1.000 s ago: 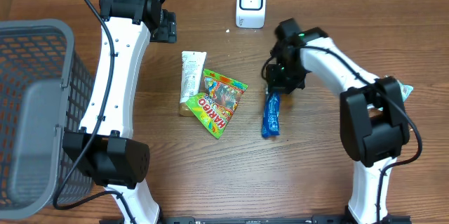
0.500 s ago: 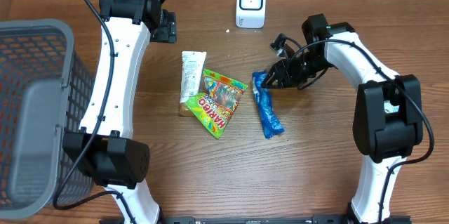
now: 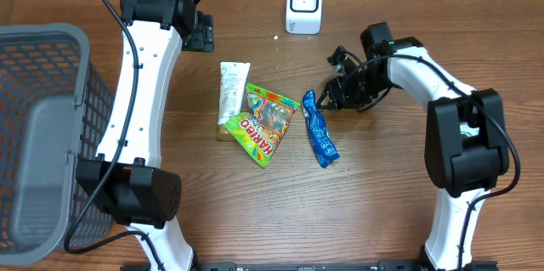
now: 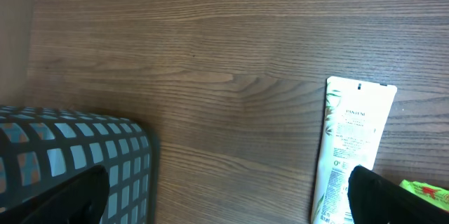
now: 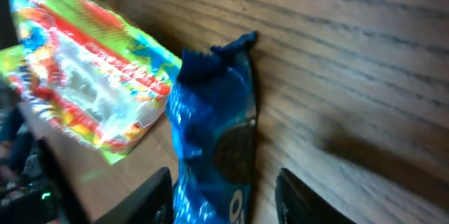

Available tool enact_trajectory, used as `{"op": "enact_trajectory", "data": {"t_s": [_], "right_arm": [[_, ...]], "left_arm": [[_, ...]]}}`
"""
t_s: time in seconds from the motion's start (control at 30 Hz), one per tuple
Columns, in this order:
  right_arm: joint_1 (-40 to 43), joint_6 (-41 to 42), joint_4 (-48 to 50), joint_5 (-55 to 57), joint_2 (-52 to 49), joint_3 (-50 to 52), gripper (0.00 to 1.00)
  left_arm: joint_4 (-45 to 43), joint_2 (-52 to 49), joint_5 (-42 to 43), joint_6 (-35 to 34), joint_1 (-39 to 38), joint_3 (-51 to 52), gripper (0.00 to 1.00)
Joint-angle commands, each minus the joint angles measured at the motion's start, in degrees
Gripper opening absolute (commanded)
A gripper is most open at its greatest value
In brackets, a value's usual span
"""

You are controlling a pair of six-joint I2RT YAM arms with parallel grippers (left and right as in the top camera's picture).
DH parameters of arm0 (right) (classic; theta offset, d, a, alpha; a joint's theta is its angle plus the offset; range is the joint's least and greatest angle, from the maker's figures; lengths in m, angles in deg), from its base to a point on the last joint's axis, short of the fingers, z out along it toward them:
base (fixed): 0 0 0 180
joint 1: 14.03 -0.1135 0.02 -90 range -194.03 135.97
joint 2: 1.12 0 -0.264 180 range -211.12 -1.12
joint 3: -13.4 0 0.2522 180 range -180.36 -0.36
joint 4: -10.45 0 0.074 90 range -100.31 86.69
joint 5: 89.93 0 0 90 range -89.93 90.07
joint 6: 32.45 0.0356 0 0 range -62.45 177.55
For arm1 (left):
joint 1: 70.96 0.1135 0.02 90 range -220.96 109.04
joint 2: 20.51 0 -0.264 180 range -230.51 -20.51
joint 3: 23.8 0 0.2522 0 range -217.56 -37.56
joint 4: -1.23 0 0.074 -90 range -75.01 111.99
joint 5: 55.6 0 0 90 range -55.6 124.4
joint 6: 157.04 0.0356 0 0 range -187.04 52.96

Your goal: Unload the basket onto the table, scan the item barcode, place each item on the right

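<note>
**Overhead:** R hand [image 3: 331, 98] has let go of the blue Oreo pkt [image 3: 320, 128]. A sec ago it was clamped on the pkt's top end. Now its fingers sit part-spread just beside that end, gripping nothing. Pkt has swung and slid toward the Haribo bag [image 3: 263, 122]. It lies flat on the worktop [image 3: 382, 211], well short of the scanner [image 3: 304, 5]. L hand [image 3: 201, 33] is parked up top, no change.

**L wrist:** fingers wide, nothing between them. White tube [image 4: 351, 150] and basket [image 4: 77, 154] corner in view.

**R wrist:** fingers apart, empty. Pkt's crimped end is ahead of the tips, Oreo print up. No barcode showing here, so can't tell which face carries it.

**Read:** looks like a reposition, not a scan. You'll likely need a fresh grip before the pkt goes to the scanner.
</note>
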Motion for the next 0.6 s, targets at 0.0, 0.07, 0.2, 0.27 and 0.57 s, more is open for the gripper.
{"op": "enact_trajectory", "data": {"t_s": [0.0,0.07,0.2,0.27,0.57], "right_arm": [[-3.50,6.10,2.12,6.82,-0.20,0.17,0.52],[-4.11,6.36,2.47,8.00,-0.20,0.17,0.52],[-4.31,6.45,2.60,8.13,-0.20,0.17,0.52],[-4.33,6.45,2.60,8.13,-0.20,0.20,0.52],[-4.37,6.45,3.21,10.05,-1.05,0.35,0.25]], "left_arm": [[-0.26,-0.83,-0.74,0.87,-0.35,0.04,1.00],[-0.26,-0.83,-0.76,0.87,-0.35,0.04,1.00],[-0.26,-0.83,-0.76,0.87,-0.35,0.04,1.00],[-0.26,-0.83,-0.76,0.87,-0.35,0.04,1.00],[-0.26,-0.83,-0.76,0.87,-0.35,0.04,1.00]]}}
